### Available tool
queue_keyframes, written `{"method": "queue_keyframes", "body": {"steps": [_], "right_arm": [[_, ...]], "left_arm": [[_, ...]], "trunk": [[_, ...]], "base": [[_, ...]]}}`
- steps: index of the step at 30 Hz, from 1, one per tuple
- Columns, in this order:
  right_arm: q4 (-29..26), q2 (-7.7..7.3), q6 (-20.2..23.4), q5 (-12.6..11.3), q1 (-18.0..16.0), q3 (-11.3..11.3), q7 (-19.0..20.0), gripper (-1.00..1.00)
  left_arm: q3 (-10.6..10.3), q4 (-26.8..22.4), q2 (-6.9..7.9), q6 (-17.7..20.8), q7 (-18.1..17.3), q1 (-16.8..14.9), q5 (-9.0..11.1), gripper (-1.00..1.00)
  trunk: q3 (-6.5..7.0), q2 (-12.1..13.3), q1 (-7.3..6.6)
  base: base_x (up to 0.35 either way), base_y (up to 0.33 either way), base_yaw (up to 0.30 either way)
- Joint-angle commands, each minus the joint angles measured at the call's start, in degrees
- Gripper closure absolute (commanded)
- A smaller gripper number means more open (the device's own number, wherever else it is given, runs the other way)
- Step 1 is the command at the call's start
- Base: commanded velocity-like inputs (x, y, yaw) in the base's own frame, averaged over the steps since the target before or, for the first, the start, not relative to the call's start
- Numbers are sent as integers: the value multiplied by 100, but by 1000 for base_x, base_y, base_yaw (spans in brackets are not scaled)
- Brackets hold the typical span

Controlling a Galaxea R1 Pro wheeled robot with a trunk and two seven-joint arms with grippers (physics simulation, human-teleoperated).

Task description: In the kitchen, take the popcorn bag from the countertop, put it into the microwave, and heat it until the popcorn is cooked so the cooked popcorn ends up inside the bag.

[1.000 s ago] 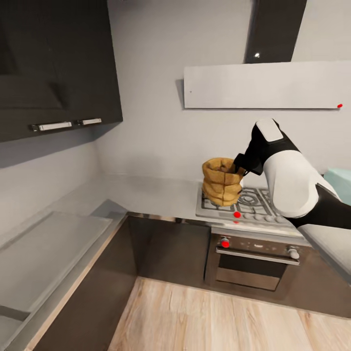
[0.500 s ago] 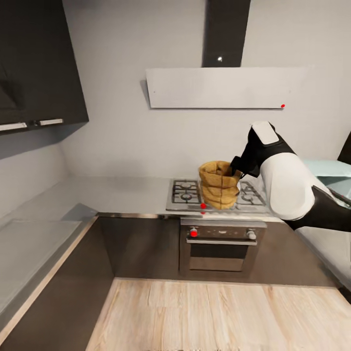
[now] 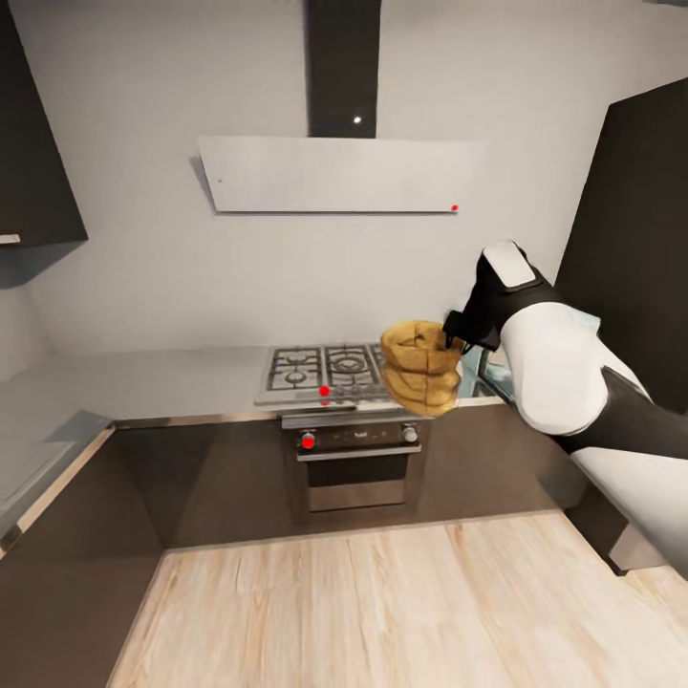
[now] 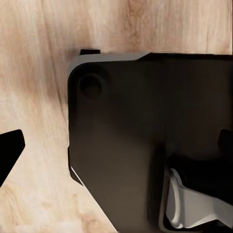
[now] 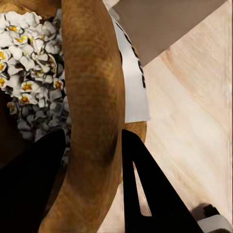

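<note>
we find the right claw (image 5: pixel 90 160) pinching the rolled rim of the popcorn bag (image 3: pixel 420 368), one finger inside the mouth and one outside. the bag hangs in the air in front of the hob (image 3: pixel 325 371) and the oven (image 3: pixel 355 463), off the steel surface (image 3: pixel 143 382). a pale blue-white corner near the far right, behind the bag, may be the microwave, but we cannot confirm it.

risks, as we judge them: the hold is on a single stretch of soft rim, so the sack can swing or tilt while the base travels, and the rim could slip out between the fingers. the mouth is open and the white puffed popcorn (image 5: pixel 29 73) sits near the top, so a tilt could spill it onto the wood floor (image 3: pixel 382 612).

materials: the bag is coarse tan burlap-like weave, slumped and creased, with a thick rolled rim and a white label (image 5: pixel 131 82) on its side. the hob is grated metal; the cabinet fronts are dark and matte.

the left claw's state we cannot tell; the left wrist view looks onto dark robot bodywork over the floor.
</note>
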Motion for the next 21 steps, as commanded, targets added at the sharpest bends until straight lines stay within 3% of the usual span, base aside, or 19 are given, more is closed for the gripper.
{"method": "queue_keyframes", "body": {"steps": [1,12,21], "right_arm": [[-11,1,29,-58,1,-5,-61,100],[-29,141,29,-58,17,-5,-37,100],[-22,142,29,-58,18,3,103,100]], "left_arm": [[89,2,0,-20,-3,-4,0,-100],[191,-1,-9,-22,-6,-13,-4,-100],[192,-3,-9,-23,-6,-13,-9,-100]], "trunk": [[-14,-13,1],[-14,-13,1],[-14,-13,1]], "base": [[-240,-278,-300],[-261,-258,-299],[-292,-217,-46]]}}
